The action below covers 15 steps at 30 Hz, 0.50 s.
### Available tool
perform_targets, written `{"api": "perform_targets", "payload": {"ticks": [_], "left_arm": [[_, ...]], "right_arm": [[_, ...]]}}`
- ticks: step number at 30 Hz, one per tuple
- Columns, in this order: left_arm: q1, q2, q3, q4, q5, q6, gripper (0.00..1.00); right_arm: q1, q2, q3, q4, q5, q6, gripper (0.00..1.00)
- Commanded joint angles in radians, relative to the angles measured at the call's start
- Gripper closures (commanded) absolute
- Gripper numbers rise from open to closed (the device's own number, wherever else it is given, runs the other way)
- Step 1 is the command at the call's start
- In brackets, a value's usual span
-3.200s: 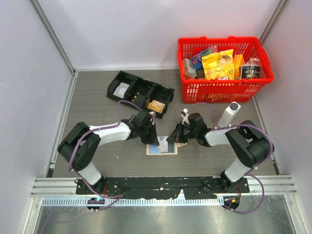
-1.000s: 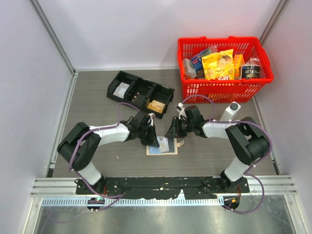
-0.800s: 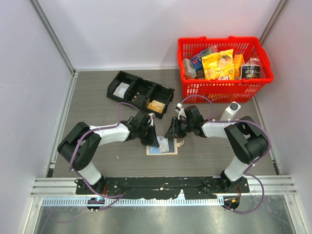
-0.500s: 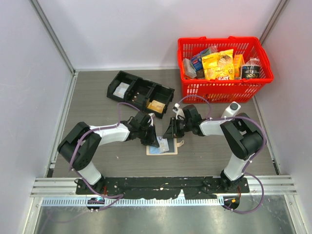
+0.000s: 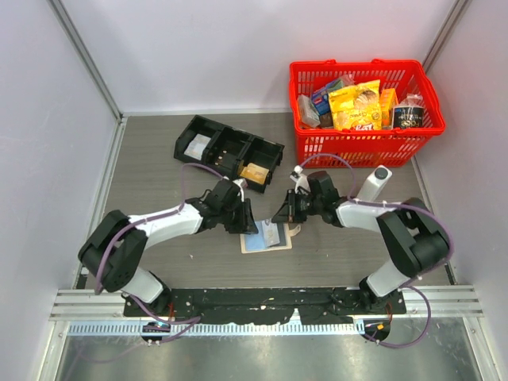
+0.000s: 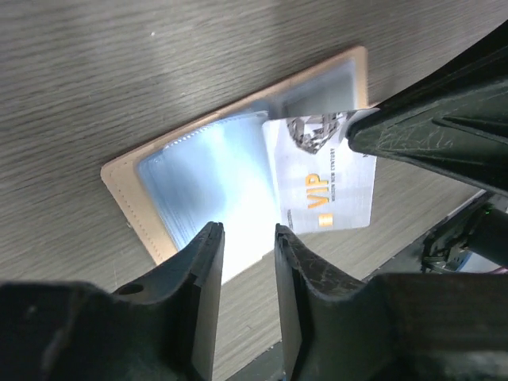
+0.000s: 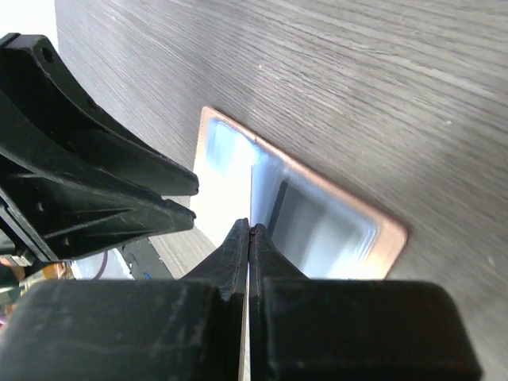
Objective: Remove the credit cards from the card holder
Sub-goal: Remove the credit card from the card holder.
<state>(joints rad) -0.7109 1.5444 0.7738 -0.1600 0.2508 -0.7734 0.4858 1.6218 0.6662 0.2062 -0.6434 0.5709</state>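
Top view: both arms crowd the card holder (image 5: 255, 244), and the left fingers (image 5: 248, 225) and right fingers (image 5: 281, 216) merge into black shapes. The holder lies open on the grey wood-grain table (image 5: 151, 175) between pale walls.

Left wrist view: tan rim, glossy pale blue pockets. The left fingers are narrowly parted above it, gripping nothing. A whitish credit card (image 6: 325, 194) marked "VIP" in orange sticks out, one corner hidden under a right finger.

Right wrist view: the right fingers pinch that card, seen edge-on.

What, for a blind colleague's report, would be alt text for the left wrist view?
The right tool pinches a pale card marked VIP, partly out of an open tan wallet lying flat on a grey table. The left tool hovers open over the wallet.
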Motion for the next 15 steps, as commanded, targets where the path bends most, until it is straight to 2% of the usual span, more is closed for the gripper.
{"api": "perform_targets", "payload": {"ticks": [1,7,11,15], "left_arm": [[0.010,-0.124,0.007,0.008,-0.057,0.010,0.61],[0.025,-0.276,-0.005,0.057,-0.082,-0.029,0.46],[0.036,-0.380,-0.031,0.121,-0.094,-0.044,0.34],[0.051,-0.503,-0.096,0.252,-0.113,-0.098,0.23]], "right_arm": [[-0.016,-0.172,-0.036,-0.016,0.102,0.035,0.99],[-0.016,-0.414,-0.088,-0.019,0.215,0.135,0.99],[-0.007,-0.549,-0.149,0.151,0.298,0.274,0.99],[0.040,-0.651,-0.203,0.318,0.420,0.380,0.99]]}}
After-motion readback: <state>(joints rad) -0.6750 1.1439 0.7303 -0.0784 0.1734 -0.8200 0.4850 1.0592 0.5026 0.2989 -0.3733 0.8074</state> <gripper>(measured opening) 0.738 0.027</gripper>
